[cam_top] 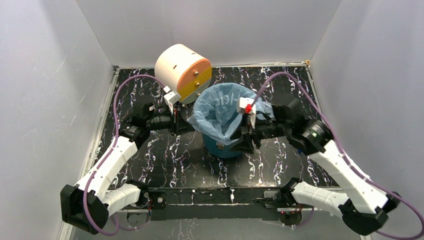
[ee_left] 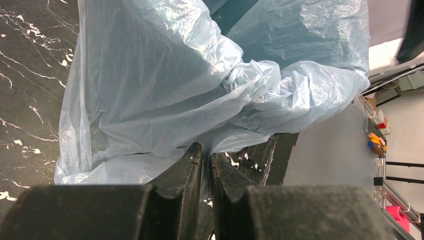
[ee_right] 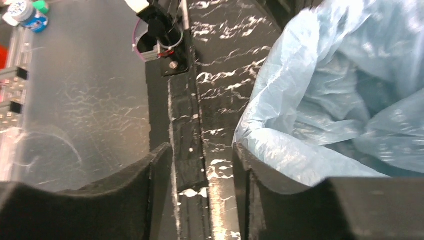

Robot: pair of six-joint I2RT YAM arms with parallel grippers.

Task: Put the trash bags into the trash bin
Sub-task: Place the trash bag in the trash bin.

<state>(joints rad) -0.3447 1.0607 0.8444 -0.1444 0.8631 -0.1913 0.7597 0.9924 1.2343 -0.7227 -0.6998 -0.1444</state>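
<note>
Pale blue trash bag [cam_top: 220, 107] lines teal trash bin [cam_top: 222, 149]; left gripper [ee_left: 206, 159] at 9 o'clock, jaws narrow, pinching bag film; right gripper [ee_right: 201, 150] at 4 o'clock, jaws wide.

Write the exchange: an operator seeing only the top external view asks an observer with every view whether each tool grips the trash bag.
Operator: Left side, gripping?
Observer: Yes. The left wrist view shows the left tool shut on a fold of the trash bag.
Operator: And the right side?
Observer: The right tool is open; only the table shows between its fingers, and the bag's edge lies outside that gap.
</note>
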